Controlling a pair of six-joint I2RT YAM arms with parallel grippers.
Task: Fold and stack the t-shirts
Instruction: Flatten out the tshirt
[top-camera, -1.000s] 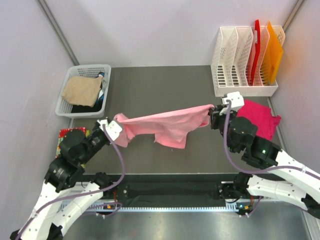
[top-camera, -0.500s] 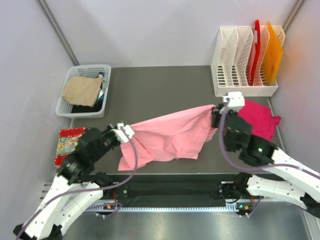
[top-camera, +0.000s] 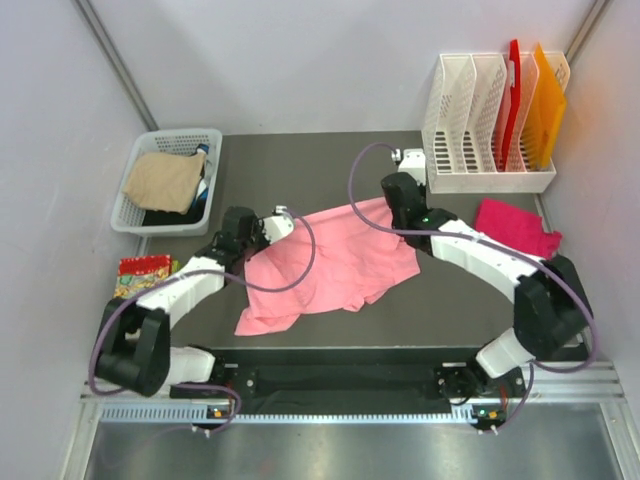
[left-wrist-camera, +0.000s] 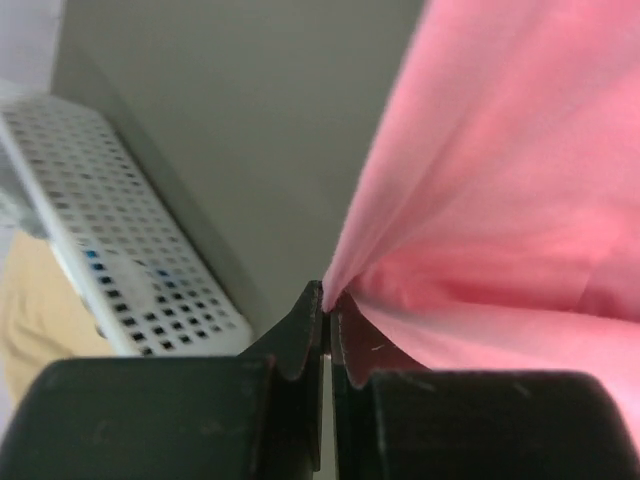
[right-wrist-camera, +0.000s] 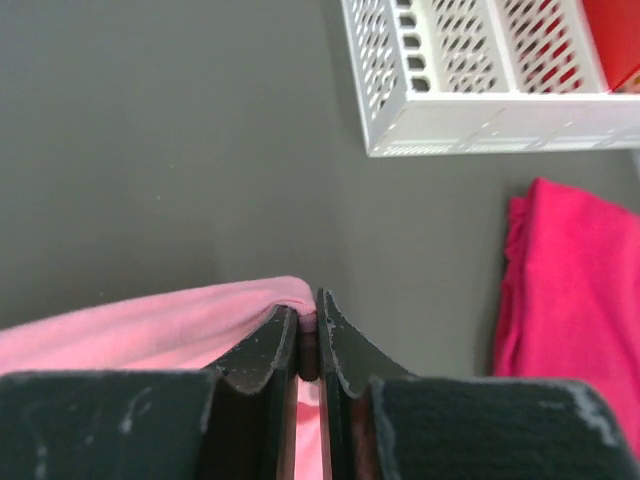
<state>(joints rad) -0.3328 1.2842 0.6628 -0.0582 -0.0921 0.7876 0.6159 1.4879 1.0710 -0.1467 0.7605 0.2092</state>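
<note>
we see a white basket (top-camera: 180, 134) at ten o'clock, a file rack (top-camera: 490, 180) at one, the magenta t-shirt (top-camera: 515, 228) at three. the salmon-pink t-shirt (top-camera: 335, 265), strung in the air a second ago, now lies mid tabletop (top-camera: 300, 170), left fingers (left-wrist-camera: 298, 335) and right fingers (right-wrist-camera: 262, 350) each pinching a far corner.

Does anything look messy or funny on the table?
Yes. The pink t-shirt lies wrinkled and crooked, one corner trailing toward the near-left. The magenta t-shirt sits folded in front of the white rack.

Bright, even, shadowless light; blurred wrist foregrounds.
</note>
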